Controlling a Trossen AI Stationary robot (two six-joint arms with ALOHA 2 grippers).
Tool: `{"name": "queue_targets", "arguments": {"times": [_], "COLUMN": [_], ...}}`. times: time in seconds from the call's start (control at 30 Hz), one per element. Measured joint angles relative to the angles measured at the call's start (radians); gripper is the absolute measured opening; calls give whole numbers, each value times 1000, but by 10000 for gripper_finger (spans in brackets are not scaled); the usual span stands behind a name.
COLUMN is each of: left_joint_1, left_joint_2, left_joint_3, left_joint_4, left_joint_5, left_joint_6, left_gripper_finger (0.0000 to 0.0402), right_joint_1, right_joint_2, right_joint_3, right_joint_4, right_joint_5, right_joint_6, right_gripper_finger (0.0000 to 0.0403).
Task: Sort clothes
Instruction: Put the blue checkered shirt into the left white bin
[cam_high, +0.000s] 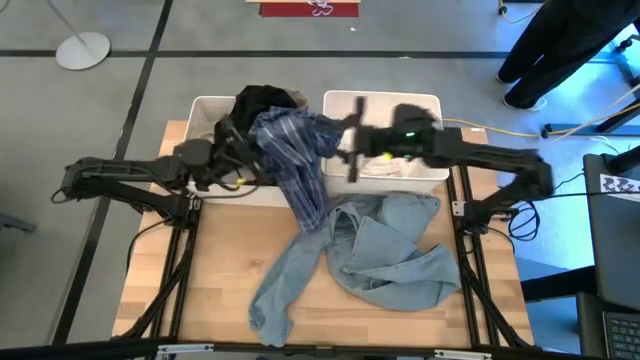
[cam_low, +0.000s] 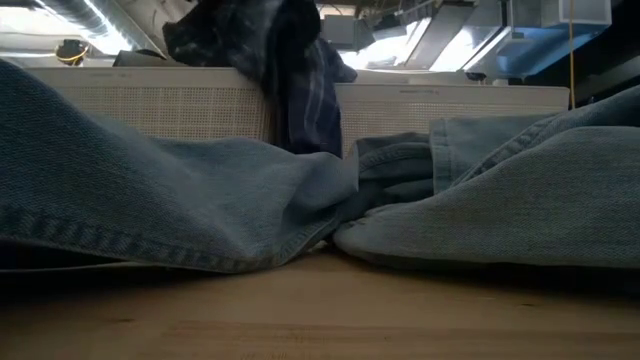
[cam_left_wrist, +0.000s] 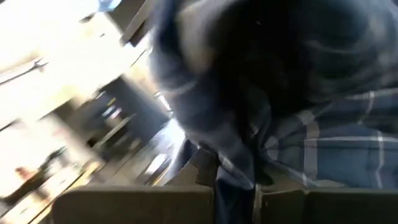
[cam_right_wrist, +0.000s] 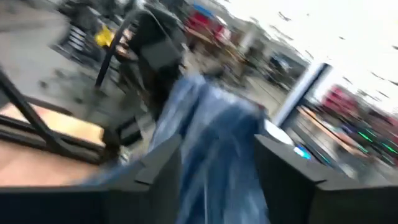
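Note:
A blue plaid shirt (cam_high: 295, 150) hangs over the gap between two white bins, and its lower end (cam_high: 310, 210) reaches the table beside a light blue denim garment (cam_high: 385, 255). My left gripper (cam_high: 240, 150) is shut on the plaid shirt high above the left bin. My right gripper (cam_high: 352, 140) is open above the right bin (cam_high: 430, 105), close to the shirt's right side; in the right wrist view (cam_right_wrist: 214, 174) blue cloth shows beyond its fingers. A black garment (cam_high: 262, 100) lies in the left bin (cam_high: 205, 110). The shirt also hangs in the low view (cam_low: 300, 80). My left gripper pinches a bunched part of the plaid shirt (cam_left_wrist: 239, 177) between its two fingers, several layers, coming level from the table's left. The shirt's upper part is lifted above the bins and the rest hangs slack, its lower end on the table.
The denim garment spreads over the table's middle and right, with one leg (cam_high: 275, 295) running to the near edge, and fills the low view (cam_low: 150, 200). White items (cam_high: 395, 168) lie in the right bin. A person's legs (cam_high: 560, 40) stand beyond the far right corner.

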Motion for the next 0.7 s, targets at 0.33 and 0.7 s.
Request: {"name": "queue_targets", "arguments": {"times": [0.33,0.7], "left_joint_1": [162,399], "left_joint_2": [-5,100], "left_joint_3": [124,87], "left_joint_4": [-344,-756], "left_joint_5": [-278,-74], "left_joint_6": [-119,-629], "left_gripper_finger": [5,6], "right_joint_1": [-24,-148], "right_joint_2": [-211,-202], "right_joint_3": [1,-145], "right_joint_4": [-360,-362], "right_joint_5": [309,189], "right_joint_6": [-25,28], "right_gripper_finger": [252,253]}}
